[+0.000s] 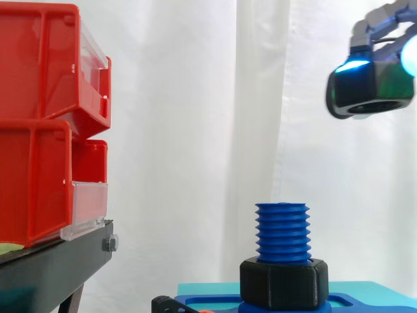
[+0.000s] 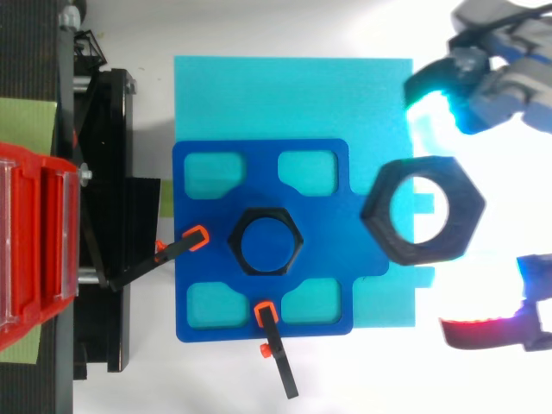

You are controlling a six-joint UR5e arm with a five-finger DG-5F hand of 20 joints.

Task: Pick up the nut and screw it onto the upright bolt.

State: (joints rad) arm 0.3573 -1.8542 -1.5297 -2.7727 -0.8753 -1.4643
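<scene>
So we've got the black hex nut (image 1: 370,91) up in the air, pinched between the glowing pads (image 1: 354,65) of the hand (image 2: 509,86); it hangs above and to the right of the upright blue bolt (image 1: 282,233), well clear of the threads; from the top we see it over the right edge of the blue fixture plate (image 2: 323,224); a second black nut (image 1: 283,282) rings the bolt's base; red bins (image 1: 39,130) on the left.

Hand (image 1: 379,22): I lose everything past the fingers at the right edge.
Nut (image 1: 370,91): upper face in full view from above, between the pads (image 1: 355,65) pinching it.
Bolt (image 1: 282,231): lower thread buried in the black collar (image 1: 283,283).
Red bins (image 1: 39,130): cut by the left edge.
</scene>
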